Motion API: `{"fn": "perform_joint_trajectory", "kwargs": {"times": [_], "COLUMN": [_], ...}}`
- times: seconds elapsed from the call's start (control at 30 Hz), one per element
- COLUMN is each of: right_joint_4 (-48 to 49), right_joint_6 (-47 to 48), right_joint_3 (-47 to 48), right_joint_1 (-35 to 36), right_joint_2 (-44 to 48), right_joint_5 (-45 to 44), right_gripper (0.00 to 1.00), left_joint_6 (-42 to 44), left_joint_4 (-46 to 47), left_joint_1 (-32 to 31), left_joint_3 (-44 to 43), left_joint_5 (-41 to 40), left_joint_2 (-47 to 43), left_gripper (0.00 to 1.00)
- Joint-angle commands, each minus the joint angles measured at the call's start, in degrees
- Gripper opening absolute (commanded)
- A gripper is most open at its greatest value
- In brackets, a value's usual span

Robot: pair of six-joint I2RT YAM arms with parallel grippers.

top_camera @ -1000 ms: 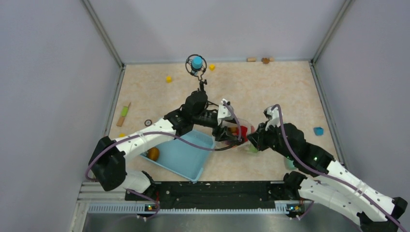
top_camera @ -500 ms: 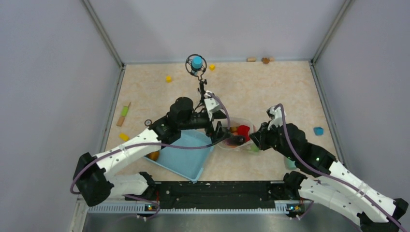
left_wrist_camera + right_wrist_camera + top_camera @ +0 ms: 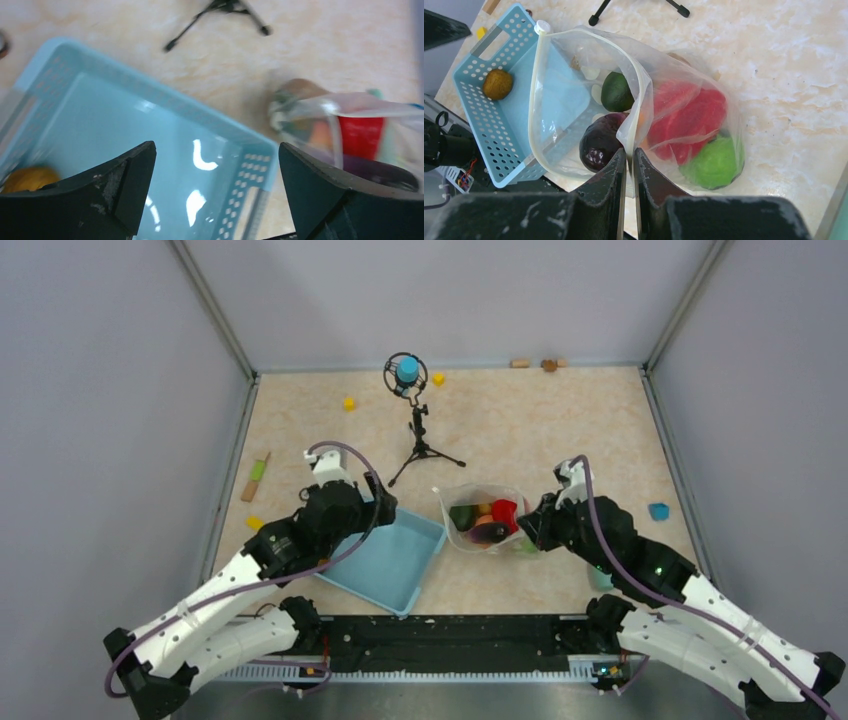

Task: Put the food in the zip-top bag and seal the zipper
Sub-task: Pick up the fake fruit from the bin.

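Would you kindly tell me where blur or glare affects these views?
Left wrist: blurred, with white glare patches inside the blue basket and the zip-top bag smeared. Right wrist: sharp, the food crisp through the plastic. Top external: even light, no glare.

The zip-top bag point(image 3: 589, 45) is clear, soft plastic film, glossy and creased; its zipper point(image 3: 533, 100) is a duller whitish strip. Through the film the red pepper point(image 3: 694, 115) looks smooth. The bright green round fruit point(image 3: 714, 162) at lower right is matt and finely grained, and the dark purple piece point(image 3: 599, 142) is highly polished. The basket point(image 3: 165, 97) is light blue hard plastic with perforated walls and a shiny floor carrying glare spots. The brown piece point(image 3: 498, 83) in it looks rough and dull. The left gripper point(image 3: 216, 150) is matt black, scuffed pale along its edges. The counter point(image 3: 520, 420) has a smooth, marbled beige face.
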State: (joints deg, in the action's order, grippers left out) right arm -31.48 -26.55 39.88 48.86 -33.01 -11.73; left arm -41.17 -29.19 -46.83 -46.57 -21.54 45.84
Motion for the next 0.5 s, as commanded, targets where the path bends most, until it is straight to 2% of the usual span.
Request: {"fn": "perform_joint_trajectory", "kwargs": {"times": [0.0, 0.1, 0.17, 0.47], "right_joint_4": [1.3, 1.3, 1.4, 2.0], "right_joint_6": [0.6, 0.6, 0.5, 0.4], "right_joint_3": [1.2, 1.0, 0.9, 0.5], "right_joint_1": [-0.4, -0.4, -0.4, -0.4], "right_joint_2": [1.1, 1.7, 1.7, 0.4], "right_joint_5": [-0.4, -0.3, -0.3, -0.5], "right_gripper": [0.11, 0.11, 0.11, 0.1], "left_joint_6": [-17.1, -25.9, -29.4, -17.4], "left_joint_4": [-25.4, -35.7, -38.4, -22.9], "left_joint_1": [0.1, 0.2, 1.3, 13.6], "left_joint_3": [-0.7, -0.9, -0.2, 7.0], "left_joint_5": [-16.6, -22.0, -23.7, -15.6], "left_joint_2": [2.3, 4.7, 6.3, 10.9], "left_gripper": [0.97, 0.97, 0.97, 0.97]}}
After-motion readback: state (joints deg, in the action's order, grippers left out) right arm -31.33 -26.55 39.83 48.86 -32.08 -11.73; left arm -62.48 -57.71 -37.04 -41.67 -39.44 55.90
